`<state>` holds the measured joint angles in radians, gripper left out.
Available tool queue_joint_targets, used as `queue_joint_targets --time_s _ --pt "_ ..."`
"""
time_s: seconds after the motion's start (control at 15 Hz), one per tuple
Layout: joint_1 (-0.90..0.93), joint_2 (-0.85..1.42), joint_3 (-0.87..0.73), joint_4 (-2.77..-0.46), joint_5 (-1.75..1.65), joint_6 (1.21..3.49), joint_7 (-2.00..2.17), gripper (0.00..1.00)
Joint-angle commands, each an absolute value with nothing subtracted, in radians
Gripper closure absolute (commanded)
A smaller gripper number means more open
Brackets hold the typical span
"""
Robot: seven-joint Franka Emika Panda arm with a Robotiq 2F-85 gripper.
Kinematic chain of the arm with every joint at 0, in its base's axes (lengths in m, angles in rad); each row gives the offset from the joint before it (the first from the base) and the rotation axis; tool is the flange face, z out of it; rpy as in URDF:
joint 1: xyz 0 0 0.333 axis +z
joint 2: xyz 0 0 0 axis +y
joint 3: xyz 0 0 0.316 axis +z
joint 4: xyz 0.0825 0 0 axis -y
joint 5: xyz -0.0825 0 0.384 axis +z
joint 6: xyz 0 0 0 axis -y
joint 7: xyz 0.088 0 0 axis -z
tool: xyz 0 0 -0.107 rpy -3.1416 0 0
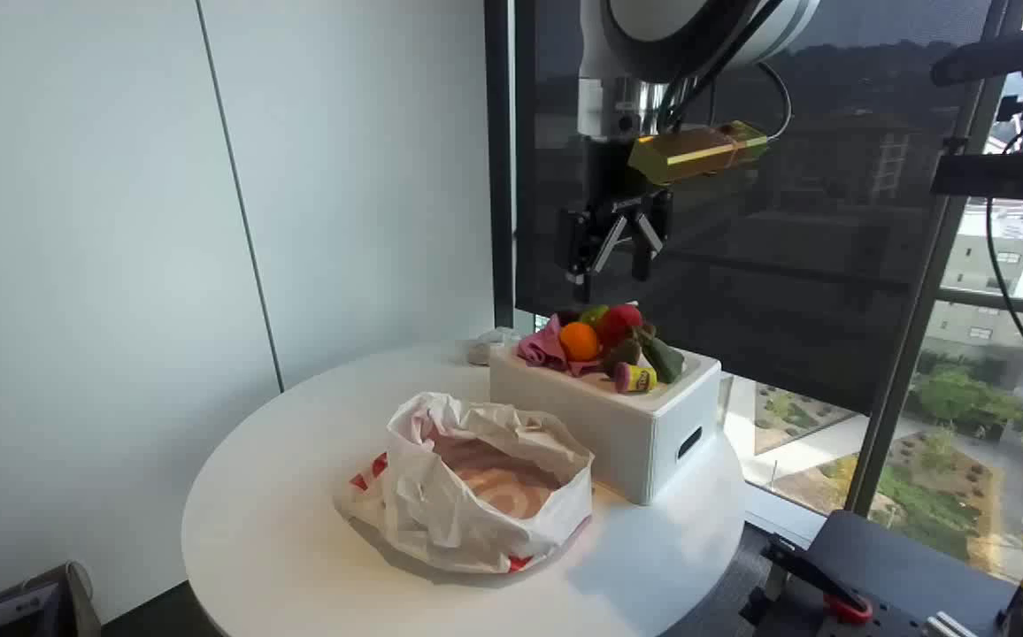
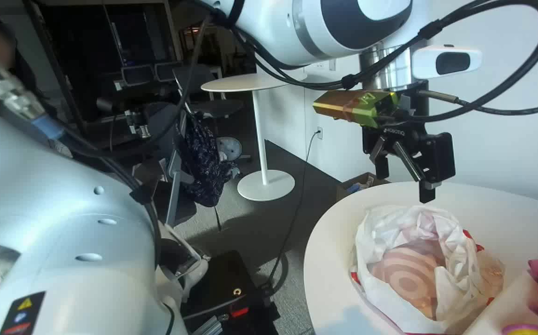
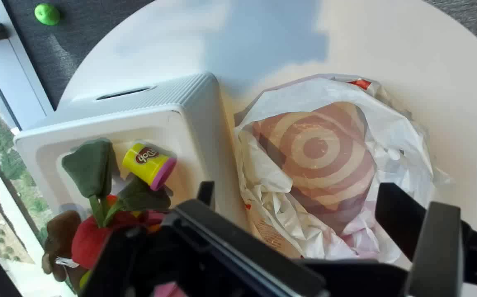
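Overhead, gripper (image 1: 611, 276) wide; below, white bag (image 1: 445, 518) mouth-up, yellow tub (image 3: 143, 160) on its side, lid (image 3: 164, 174) toward bag.

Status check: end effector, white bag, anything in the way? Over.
End effector open, empty, above the table. White bag on table, mouth open. White box beside it, possible obstruction.

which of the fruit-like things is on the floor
The bright green round one, upper left in the wrist view: it lies on the dark carpet, while the orange and red one sit atop the white box.
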<state>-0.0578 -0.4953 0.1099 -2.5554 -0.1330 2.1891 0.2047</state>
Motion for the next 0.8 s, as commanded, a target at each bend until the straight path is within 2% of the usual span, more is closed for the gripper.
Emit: queue_joint_targets --time_s 0.0,0.27,0.73 --pt "-0.048 -0.495 0.101 -2.549 -0.138 2.186 0.208 0.00" --pt "-0.048 -0.490 0.101 -2.541 -0.136 2.177 0.209 0.00" --pt "-0.120 -0.224 -0.007 -2.397 -0.078 2.218 0.276 0.00"
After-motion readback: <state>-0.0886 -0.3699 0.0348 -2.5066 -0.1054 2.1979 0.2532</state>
